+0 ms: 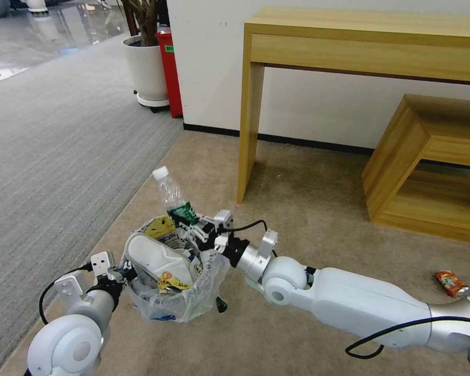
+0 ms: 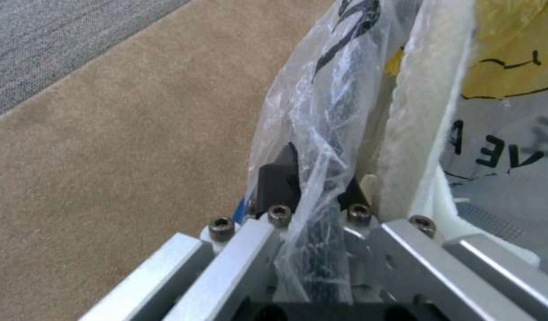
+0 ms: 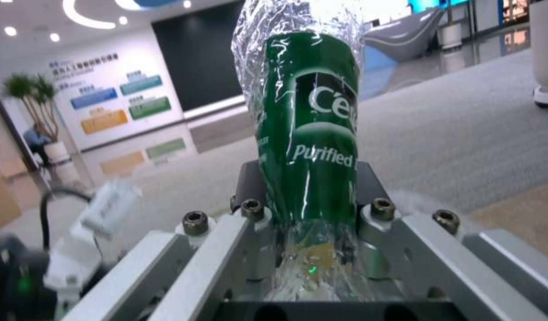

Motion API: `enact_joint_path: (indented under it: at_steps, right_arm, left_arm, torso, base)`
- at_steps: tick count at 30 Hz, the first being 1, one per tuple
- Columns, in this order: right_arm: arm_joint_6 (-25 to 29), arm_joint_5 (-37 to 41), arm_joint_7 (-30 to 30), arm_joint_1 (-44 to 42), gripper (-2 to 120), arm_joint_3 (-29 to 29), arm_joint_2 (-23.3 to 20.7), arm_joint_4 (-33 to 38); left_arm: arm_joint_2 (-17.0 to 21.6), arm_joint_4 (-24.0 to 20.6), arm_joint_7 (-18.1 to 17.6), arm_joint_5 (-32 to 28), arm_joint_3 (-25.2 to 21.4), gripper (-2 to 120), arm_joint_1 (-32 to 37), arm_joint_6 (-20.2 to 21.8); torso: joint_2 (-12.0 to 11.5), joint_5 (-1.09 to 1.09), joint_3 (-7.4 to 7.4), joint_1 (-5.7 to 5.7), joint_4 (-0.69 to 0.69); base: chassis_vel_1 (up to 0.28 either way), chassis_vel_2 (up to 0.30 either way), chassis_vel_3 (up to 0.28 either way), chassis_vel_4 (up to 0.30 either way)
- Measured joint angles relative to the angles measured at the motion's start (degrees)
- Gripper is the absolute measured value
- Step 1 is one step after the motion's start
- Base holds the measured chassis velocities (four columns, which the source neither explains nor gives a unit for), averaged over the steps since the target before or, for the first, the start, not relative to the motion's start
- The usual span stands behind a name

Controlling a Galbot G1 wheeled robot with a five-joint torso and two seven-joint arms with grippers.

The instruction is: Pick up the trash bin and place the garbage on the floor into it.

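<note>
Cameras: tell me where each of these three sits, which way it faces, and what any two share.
Head view: on the head, looking down at carpet; both arms show, left gripper on the small plastic-lined trash bin.
Left wrist view: on the left wrist, looking along its fingers clamping the bin's clear crinkly liner.
Right wrist view: on the right wrist, looking along its gripper holding the green-label clear plastic bottle toward the lobby.
Shared: head and right wrist views show the bottle in the right gripper.

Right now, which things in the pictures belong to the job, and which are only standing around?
Job: trash bin, held at its rim by the left gripper; green-label bottle, held by the right gripper; white slipper in the bin; red wrapper on the floor.
Standing around: wooden table, plant pot.
</note>
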Motion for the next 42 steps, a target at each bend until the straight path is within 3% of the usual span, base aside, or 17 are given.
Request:
enact_joint_path:
  at_steps: [7,11,14,21,23,29,38,42]
  right_arm:
    - [0.0,-1.8,0.6,-0.5,15,-1.4,0.2,-1.2]
    - [0.0,-2.2,0.6,-0.6,27,-1.6,0.2,-1.4]
    - [0.0,-2.4,0.5,-0.6,43,-1.6,0.1,-1.5]
    - [0.0,-2.9,0.4,-0.4,64,-1.6,0.2,-1.6]
    - [0.0,-3.0,0.4,-0.3,76,-1.6,0.2,-1.8]
    - [0.3,-3.7,0.4,-0.8,77,-0.9,0.1,-2.3]
    - [-1.0,-3.1,3.6,-4.3,78,6.5,-1.2,-0.7]
    - [-2.2,-2.9,5.3,-6.6,94,12.6,-2.9,0.6]
  left_arm:
    - [0.0,0.0,0.0,0.0,0.0,1,-0.1,0.0]
    - [0.0,0.0,0.0,-0.1,0.0,1,-0.2,0.0]
    - [0.0,0.2,0.0,-0.1,0.1,1,-0.3,0.0]
    - [0.0,0.4,0.0,-0.1,0.2,1,-0.3,0.0]
    - [0.0,0.4,0.0,-0.1,0.2,1,-0.3,0.0]
    - [0.0,0.7,0.0,-0.1,0.3,1,-0.3,0.0]
    - [0.2,1.2,0.0,0.1,0.3,1,-0.4,0.0]
    - [0.5,1.6,0.2,0.2,0.2,1,-0.3,-0.1]
  torso:
    - [0.0,0.01,0.0,0.0,0.0]
    - [0.0,0.01,0.0,0.0,0.0]
    - [0.0,0.01,0.0,0.0,0.0]
    - [0.0,0.0,0.0,0.0,0.0]
    - [0.0,0.01,0.0,0.0,0.0]
    - [0.0,0.0,0.0,0.0,0.0]
    - [0.0,0.01,0.0,0.0,0.0]
    - [0.0,0.01,0.0,0.0,0.0]
  base:
    - [0.0,0.0,0.0,0.0]
    - [0.0,0.0,0.0,0.0]
    - [0.0,0.0,0.0,0.0]
    - [0.0,0.0,0.0,0.0]
    - [0.0,0.0,0.0,0.0]
    - [0.0,0.0,0.0,0.0]
    - [0.0,0.0,0.0,0.0]
    - [0.0,0.0,0.0,0.0]
